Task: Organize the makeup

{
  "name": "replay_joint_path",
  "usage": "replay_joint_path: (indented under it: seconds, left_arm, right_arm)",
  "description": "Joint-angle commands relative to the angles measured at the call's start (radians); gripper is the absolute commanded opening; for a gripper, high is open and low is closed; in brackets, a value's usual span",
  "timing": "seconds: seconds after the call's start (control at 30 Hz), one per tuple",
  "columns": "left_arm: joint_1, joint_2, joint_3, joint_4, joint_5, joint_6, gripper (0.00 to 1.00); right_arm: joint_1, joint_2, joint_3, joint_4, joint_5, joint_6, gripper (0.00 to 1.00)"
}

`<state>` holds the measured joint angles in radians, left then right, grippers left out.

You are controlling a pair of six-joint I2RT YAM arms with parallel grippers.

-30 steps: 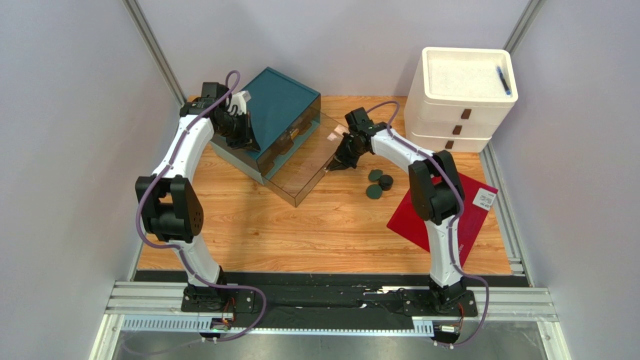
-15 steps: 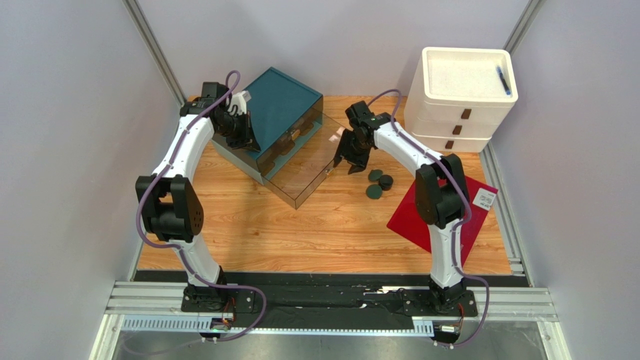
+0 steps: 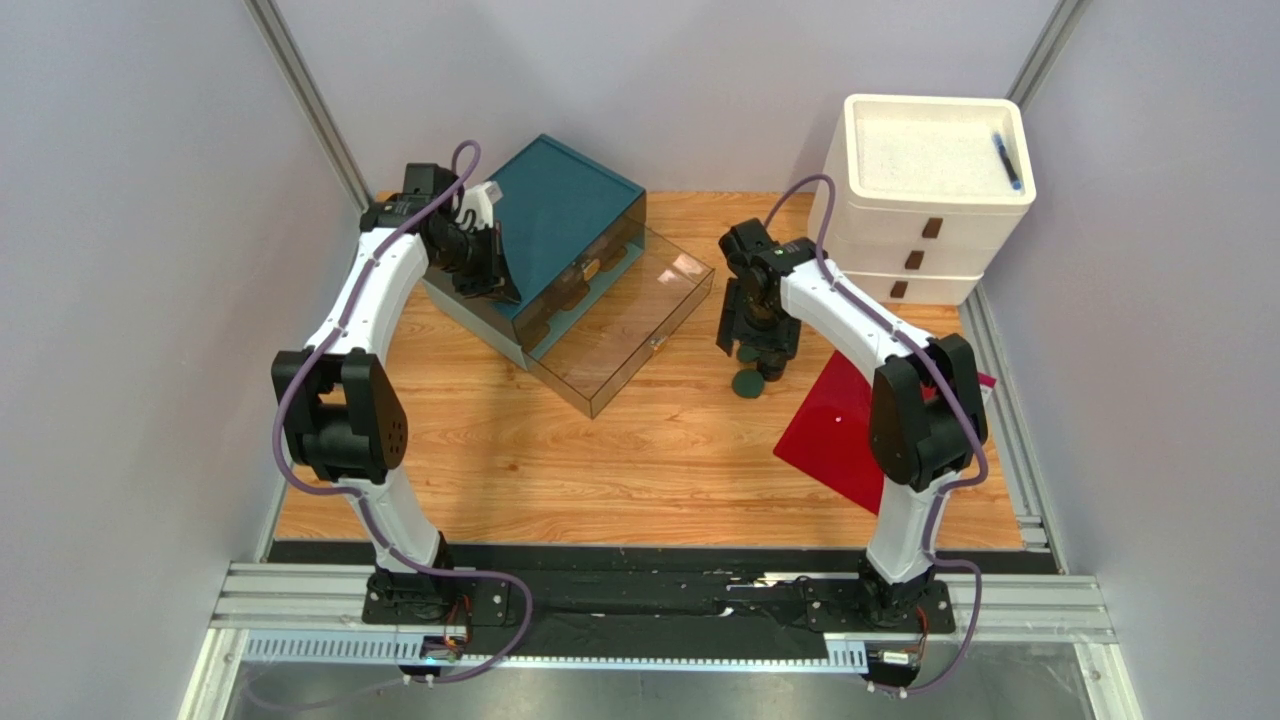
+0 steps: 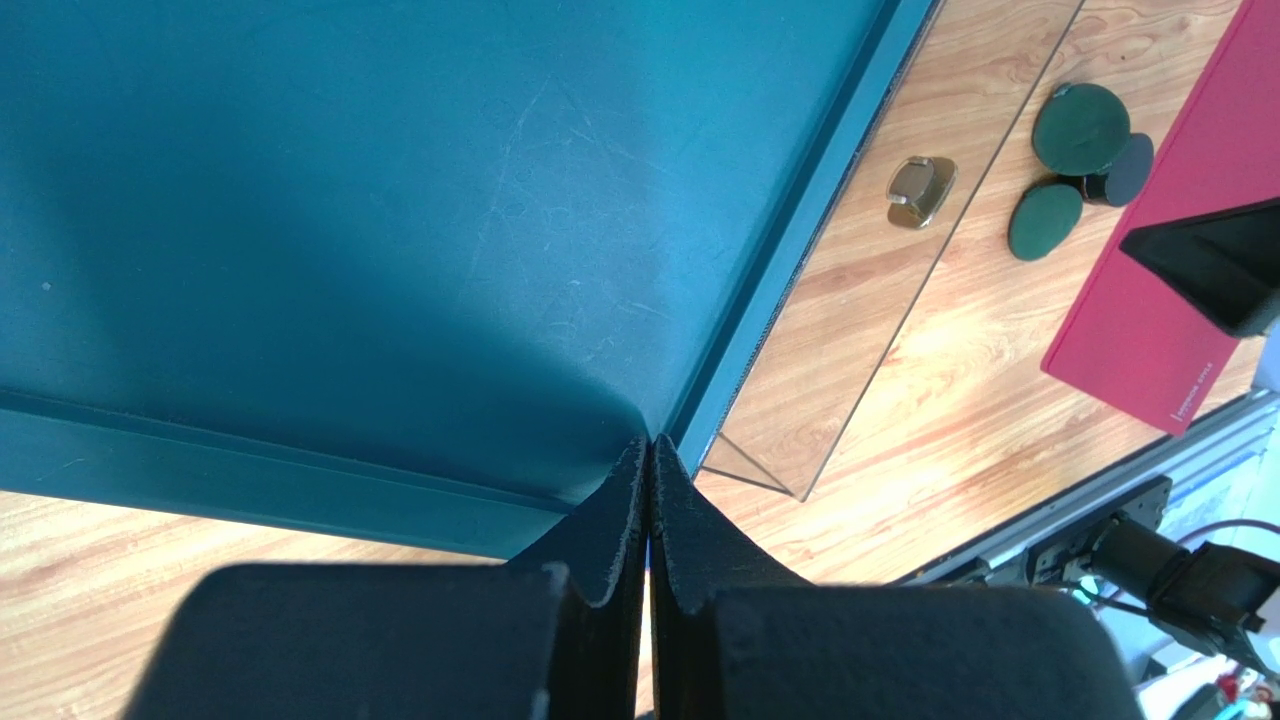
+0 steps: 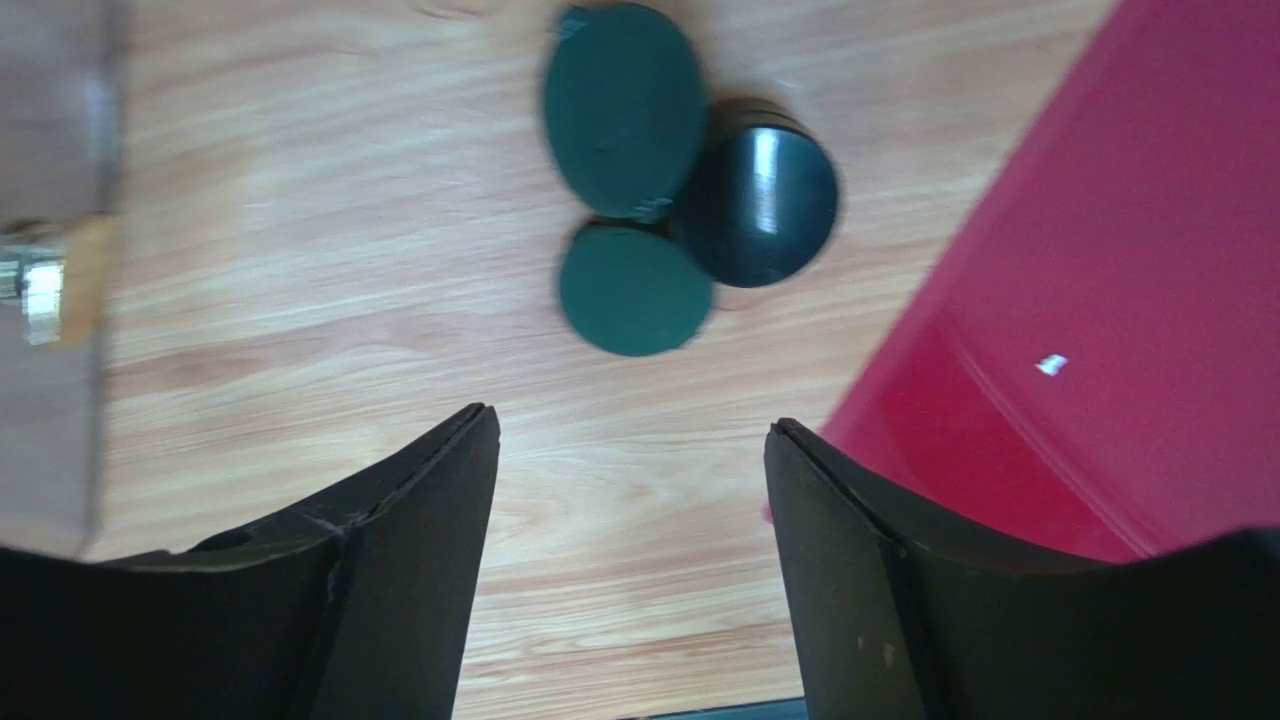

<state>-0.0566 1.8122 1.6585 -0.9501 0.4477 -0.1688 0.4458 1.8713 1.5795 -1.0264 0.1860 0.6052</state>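
The left end effector [image 4: 648, 468], fingers pressed together, was held at the edge of the teal organizer [image 4: 376, 225]. Three round compacts [image 5: 661, 180] lay clustered on the desk [image 5: 301, 225] beside the red sheet [image 5: 1082, 270]. The right end effector [image 5: 631, 435], fingers spread, was poised above. One compact should be centred between them before descent, sparing its neighbours.

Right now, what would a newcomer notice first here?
The big teal box stands at the back left, its clear drawer pulled open. Next come three round compacts clustered beside a red sheet, with the right end effector open above them.
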Motion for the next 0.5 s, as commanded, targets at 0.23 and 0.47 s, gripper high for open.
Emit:
replay_joint_path:
  seconds: [0.23, 0.47]
  left_arm:
    - [-0.012, 0.122, -0.103, -0.208, -0.153, 0.069, 0.00]
    - [-0.012, 0.121, -0.105, -0.210, -0.156, 0.071, 0.00]
  right_arm:
    - [-0.062, 0.075, -0.067, 0.054, 0.113, -0.082, 0.71]
    - [-0.108, 0.150, -0.079, 0.120, 0.079, -0.110, 0.70]
